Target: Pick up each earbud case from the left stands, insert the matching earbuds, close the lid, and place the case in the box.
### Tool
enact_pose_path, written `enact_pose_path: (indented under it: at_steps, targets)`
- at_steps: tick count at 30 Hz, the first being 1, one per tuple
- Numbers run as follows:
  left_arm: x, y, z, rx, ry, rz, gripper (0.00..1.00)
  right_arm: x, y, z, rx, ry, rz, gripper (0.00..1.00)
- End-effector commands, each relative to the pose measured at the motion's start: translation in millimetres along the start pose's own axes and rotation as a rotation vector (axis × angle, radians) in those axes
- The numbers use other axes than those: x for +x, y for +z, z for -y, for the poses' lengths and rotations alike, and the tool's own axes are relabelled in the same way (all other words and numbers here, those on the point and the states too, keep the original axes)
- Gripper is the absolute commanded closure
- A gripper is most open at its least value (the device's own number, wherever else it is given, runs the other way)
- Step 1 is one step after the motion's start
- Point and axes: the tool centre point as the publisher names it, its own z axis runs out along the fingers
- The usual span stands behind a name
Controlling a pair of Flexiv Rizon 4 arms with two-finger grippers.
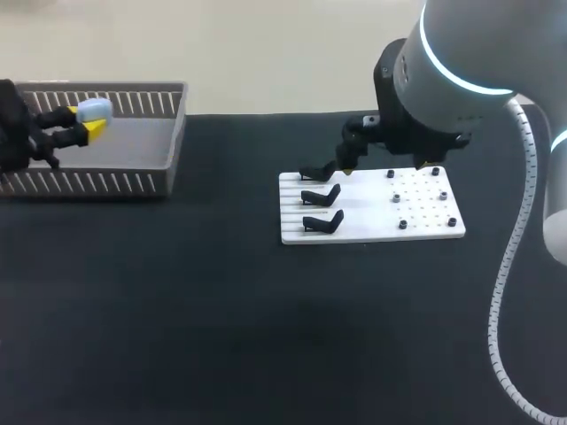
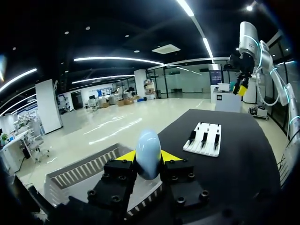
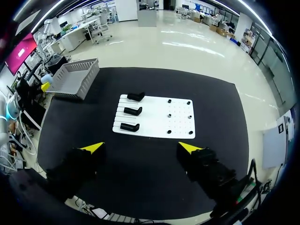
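Left jaws pinch a pale blue earbud case [image 2: 148, 159] over the box [image 1: 174, 133]. Right jaws hang spread above the white stand plate [image 1: 425, 232].

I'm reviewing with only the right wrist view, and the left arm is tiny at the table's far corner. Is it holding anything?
Observer: Yes. The left gripper is shut on a pale blue earbud case, clamped from both sides.
Operator: Is it in the box yet?
Observer: Not released. The head view shows it held over the grey box, towards its back wall.
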Motion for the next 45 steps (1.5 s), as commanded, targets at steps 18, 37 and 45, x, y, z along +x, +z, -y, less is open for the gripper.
enact_pose_path:
  at_steps: [18,37,45]
  targets:
    - [20.0,-10.4,-96.2,-0.335,-0.025,-0.069,0.65,1.5,0.3,0.6,0.000,0.002,0.006,0.00]
    - [20.1,-4.8,-107.8,-0.344,-0.035,-0.043,0.00,1.5,0.3,0.6,0.000,0.002,0.006,0.00]
    - [20.1,-4.8,-107.8,-0.344,-0.035,-0.043,0.00,1.5,0.3,0.6,0.000,0.002,0.006,0.00]
